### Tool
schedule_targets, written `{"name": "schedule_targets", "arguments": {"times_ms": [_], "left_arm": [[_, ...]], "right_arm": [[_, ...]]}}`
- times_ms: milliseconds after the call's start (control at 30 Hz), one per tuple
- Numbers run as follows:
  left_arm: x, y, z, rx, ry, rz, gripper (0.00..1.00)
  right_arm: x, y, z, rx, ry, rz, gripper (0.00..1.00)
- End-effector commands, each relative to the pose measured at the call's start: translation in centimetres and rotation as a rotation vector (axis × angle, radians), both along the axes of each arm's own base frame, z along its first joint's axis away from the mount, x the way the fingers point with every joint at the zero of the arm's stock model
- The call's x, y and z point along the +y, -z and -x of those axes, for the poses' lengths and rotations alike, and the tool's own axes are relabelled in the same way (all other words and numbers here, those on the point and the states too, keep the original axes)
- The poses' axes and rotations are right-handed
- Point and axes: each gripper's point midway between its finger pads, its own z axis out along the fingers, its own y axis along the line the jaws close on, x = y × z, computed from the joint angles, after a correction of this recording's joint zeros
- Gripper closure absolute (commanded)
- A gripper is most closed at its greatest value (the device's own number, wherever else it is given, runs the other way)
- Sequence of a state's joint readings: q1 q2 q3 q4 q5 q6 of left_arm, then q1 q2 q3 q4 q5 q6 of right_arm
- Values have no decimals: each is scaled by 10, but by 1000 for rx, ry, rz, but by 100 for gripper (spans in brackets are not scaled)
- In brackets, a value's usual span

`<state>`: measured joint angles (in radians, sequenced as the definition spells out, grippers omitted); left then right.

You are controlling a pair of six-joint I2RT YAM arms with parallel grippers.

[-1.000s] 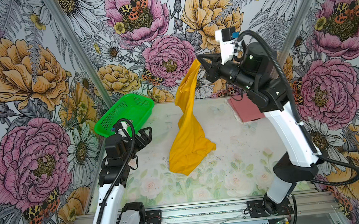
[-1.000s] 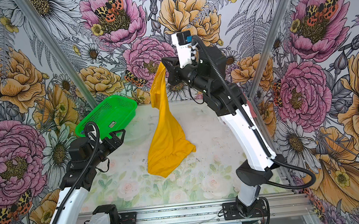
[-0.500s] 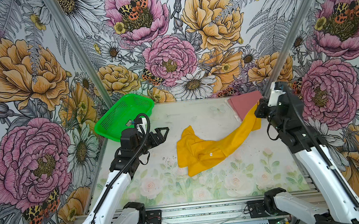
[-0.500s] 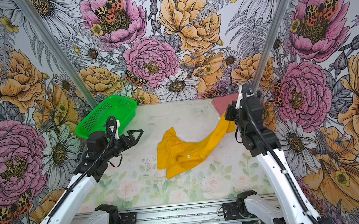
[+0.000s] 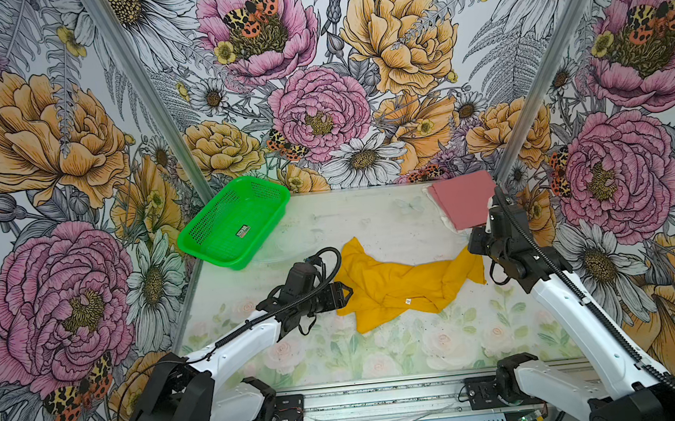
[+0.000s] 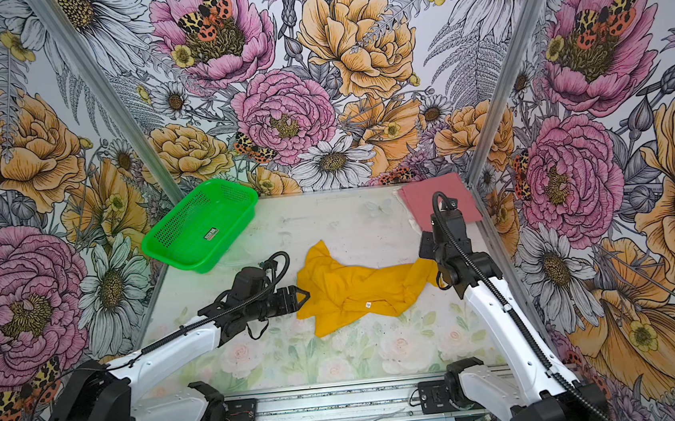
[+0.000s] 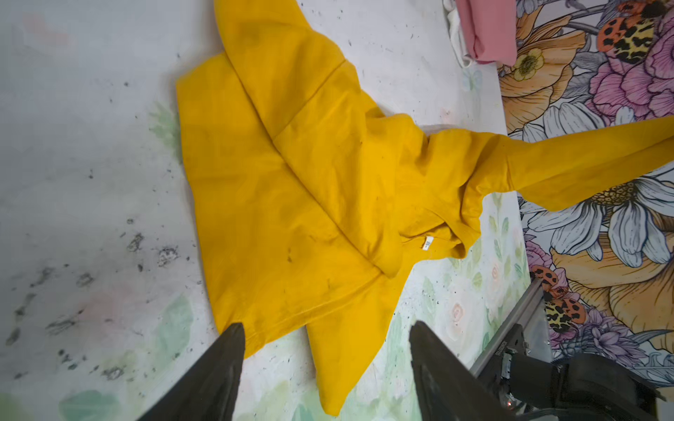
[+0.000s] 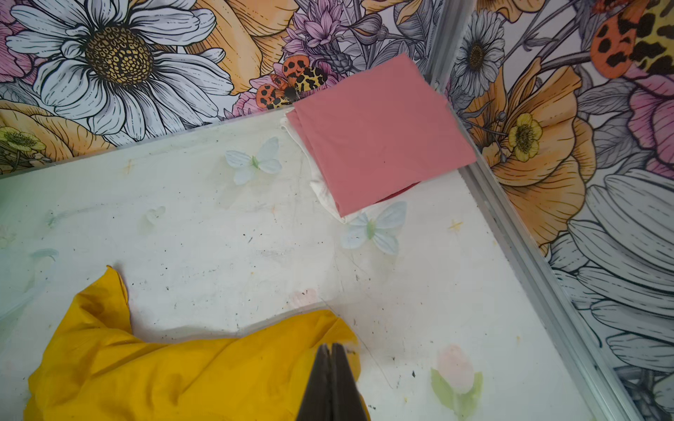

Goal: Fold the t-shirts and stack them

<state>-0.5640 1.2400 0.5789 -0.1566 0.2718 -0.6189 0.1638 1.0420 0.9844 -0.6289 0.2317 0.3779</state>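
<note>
The table (image 5: 370,225) bears a green basket (image 5: 237,222), yellow t-shirt (image 5: 396,285) and pink t-shirt (image 5: 462,204).

Your left arm (image 5: 246,336) stretches low and level, jaws parted; your right arm (image 5: 561,304) angles downward, jaws pressed tight together.

White arm links (image 5: 247,340), black joints (image 5: 169,405), black cables (image 5: 613,327).
</note>
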Motion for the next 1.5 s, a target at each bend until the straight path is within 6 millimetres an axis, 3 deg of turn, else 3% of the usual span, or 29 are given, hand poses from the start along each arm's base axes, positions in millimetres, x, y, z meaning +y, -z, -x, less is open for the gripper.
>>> {"name": "schedule_targets", "arguments": {"times_ms": [0,167,467,700,933,1000,1067,1167,1267,1467], "left_arm": [[9,14,-7,32,-73,-63,36],[26,35,6,106,-141,-184,36],[21,57,14,169,-151,-214,44],[3,63,4,164,-121,-183,62],[0,75,10,193,-102,-225,100],[5,69,8,177,-115,-235,100],[14,50,1,134,-146,-233,100],[30,0,-20,39,-177,-167,100],[43,-73,-43,-86,-174,-10,100],[87,-237,-75,-357,-191,172,100]], "right_arm": [[1,-16,-7,-60,4,-20,100],[0,-20,-5,-71,-1,-9,100],[1,-24,-8,-81,-9,-11,100],[1,-27,-11,-86,-12,-8,100],[-5,-27,-11,-84,-4,7,100],[-7,-28,-12,-87,-3,7,100],[-7,-33,-13,-97,-12,0,100],[-4,-42,-16,-112,-35,-7,100],[1,-56,-19,-142,-78,-17,100],[-9,-101,-22,-240,-76,-90,100]]}}
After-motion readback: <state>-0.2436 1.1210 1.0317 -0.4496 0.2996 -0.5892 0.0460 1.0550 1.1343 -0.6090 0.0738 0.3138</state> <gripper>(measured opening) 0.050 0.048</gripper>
